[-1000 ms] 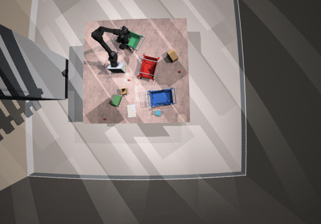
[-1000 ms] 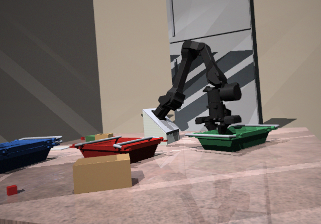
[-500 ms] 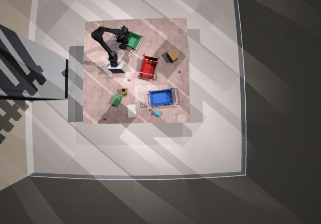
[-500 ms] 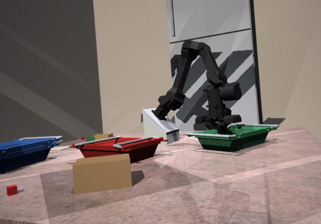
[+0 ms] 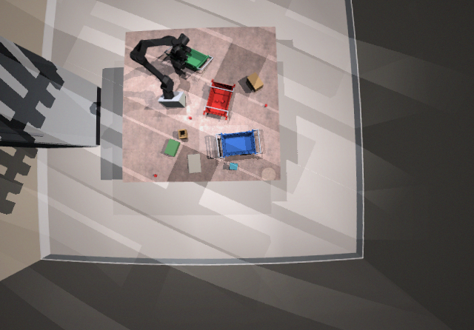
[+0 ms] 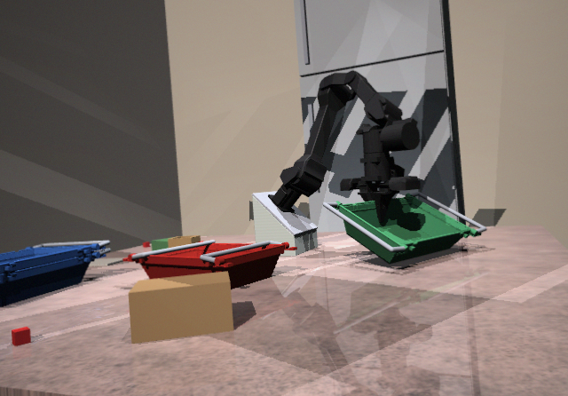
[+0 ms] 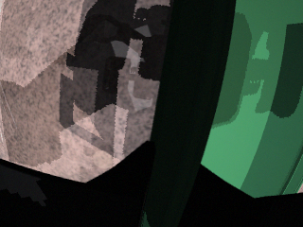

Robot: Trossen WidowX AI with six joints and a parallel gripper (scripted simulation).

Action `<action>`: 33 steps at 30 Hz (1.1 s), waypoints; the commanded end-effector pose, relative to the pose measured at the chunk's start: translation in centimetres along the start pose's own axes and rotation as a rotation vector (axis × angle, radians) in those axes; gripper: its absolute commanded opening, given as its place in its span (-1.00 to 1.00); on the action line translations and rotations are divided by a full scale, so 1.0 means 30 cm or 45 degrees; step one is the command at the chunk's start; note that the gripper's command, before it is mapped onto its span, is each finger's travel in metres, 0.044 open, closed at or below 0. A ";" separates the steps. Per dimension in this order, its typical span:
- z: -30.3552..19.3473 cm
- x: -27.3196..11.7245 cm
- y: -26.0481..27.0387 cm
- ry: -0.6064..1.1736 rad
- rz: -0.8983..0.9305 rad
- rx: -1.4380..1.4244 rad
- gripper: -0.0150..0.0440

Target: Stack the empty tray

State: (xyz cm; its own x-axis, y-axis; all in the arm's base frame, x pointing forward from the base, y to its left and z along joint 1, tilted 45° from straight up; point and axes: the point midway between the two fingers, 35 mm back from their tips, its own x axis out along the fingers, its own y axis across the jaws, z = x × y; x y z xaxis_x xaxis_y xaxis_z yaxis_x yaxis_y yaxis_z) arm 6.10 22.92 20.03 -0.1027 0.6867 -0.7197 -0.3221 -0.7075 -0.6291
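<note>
The hand [image 5: 178,57] [image 6: 382,222] [image 7: 158,150] is nearly all the way closed, pinching the side wall of the empty green tray [image 5: 197,59] [image 6: 440,217] [image 7: 232,147]. From the exterior view, this tray is on the right, on the far part of the table [image 5: 145,154] [image 6: 458,360]. It is tipped: the side by the hand is up high, and the near side dips low, close to the table.

The red tray [image 5: 217,94] [image 6: 256,265] sits to the left of the green one, well apart from it. Small red blocks [image 5: 219,100] are inside. Its two silver bars [image 5: 221,88] [image 6: 174,249] are swung in across its top, with nothing sitting on them.

A blue tray [image 5: 239,143] [image 6: 41,274] is at the left. A tan box [image 5: 254,82] [image 6: 181,309] stands nearer than the red tray.
</note>
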 end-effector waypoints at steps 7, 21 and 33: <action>0.009 -0.052 -0.019 0.000 -0.040 -0.023 -0.49; -0.001 -0.249 -0.054 0.009 -0.020 -0.029 -0.49; 0.019 -0.361 -0.065 0.006 -0.032 -0.024 -0.49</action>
State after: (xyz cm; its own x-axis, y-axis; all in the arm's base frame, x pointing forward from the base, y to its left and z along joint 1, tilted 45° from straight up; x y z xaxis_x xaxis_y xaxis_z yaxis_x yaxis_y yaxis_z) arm 7.29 17.08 28.70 -0.0932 0.6964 -0.7116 -0.3102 -0.6994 -0.6439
